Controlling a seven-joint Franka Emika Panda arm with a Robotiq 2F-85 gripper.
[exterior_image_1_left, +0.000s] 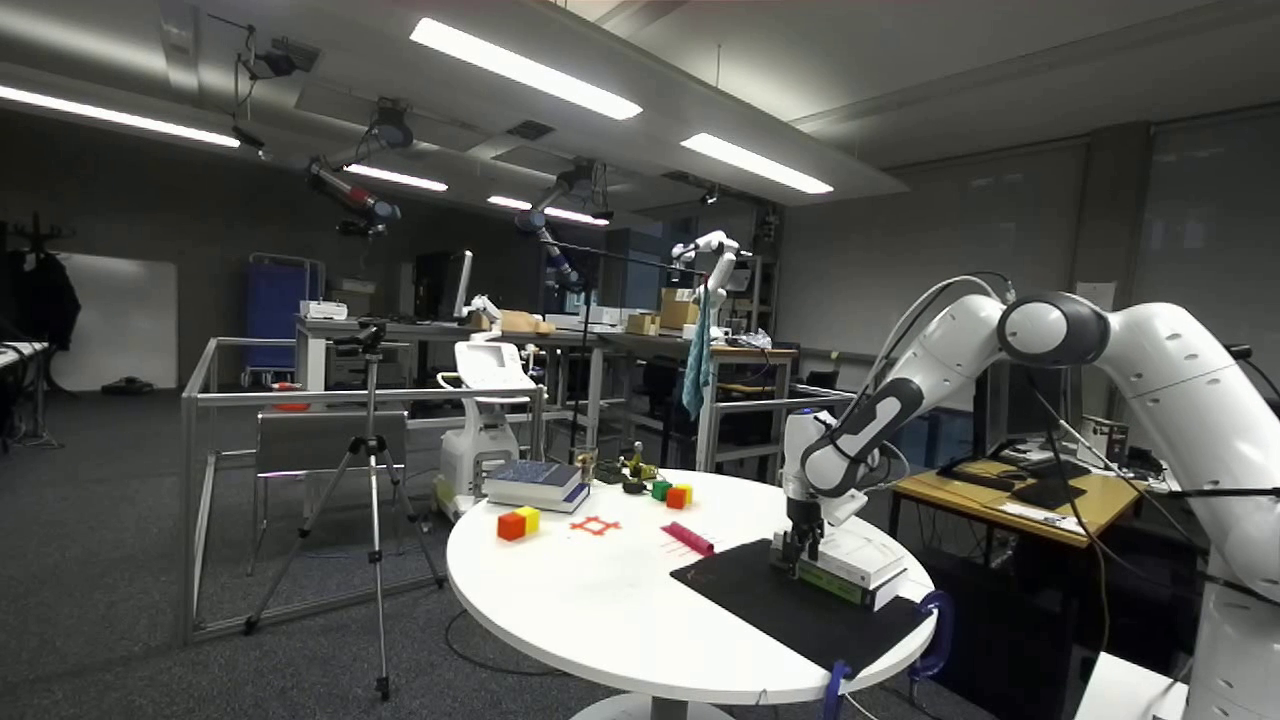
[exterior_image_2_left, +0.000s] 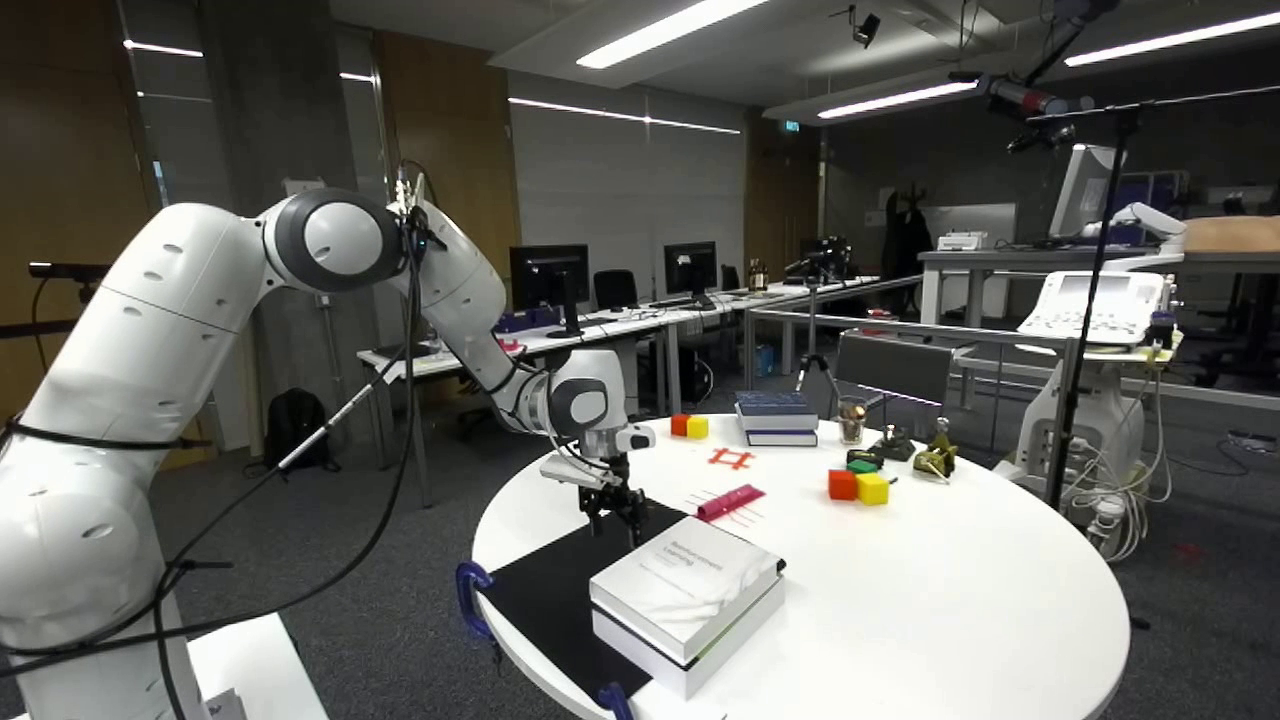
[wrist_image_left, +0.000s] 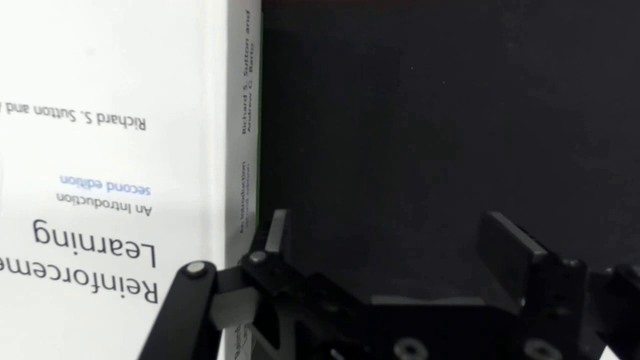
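My gripper (wrist_image_left: 392, 231) is open with nothing between its fingers, over the black mat (wrist_image_left: 400, 125). In both exterior views the gripper (exterior_image_1_left: 803, 548) (exterior_image_2_left: 616, 525) points down beside a stack of two thick books. The top one is a white "Reinforcement Learning" book (exterior_image_2_left: 685, 580). It also shows in the wrist view (wrist_image_left: 100, 150), where one finger is close to its spine; I cannot tell if they touch. The lower book (exterior_image_1_left: 835, 587) has a green-and-white edge and lies under the white one, on the mat.
On the round white table (exterior_image_1_left: 560, 620) lie a pink roll (exterior_image_2_left: 730, 502), an orange-red grid shape (exterior_image_2_left: 731, 458) and red and yellow cubes (exterior_image_1_left: 518, 523) (exterior_image_2_left: 858, 487). A green cube (exterior_image_1_left: 661, 490), blue books (exterior_image_2_left: 776, 415) and small dark-and-gold objects (exterior_image_2_left: 935, 455) stand farther off. Blue clamps (exterior_image_1_left: 935, 635) grip the table edge.
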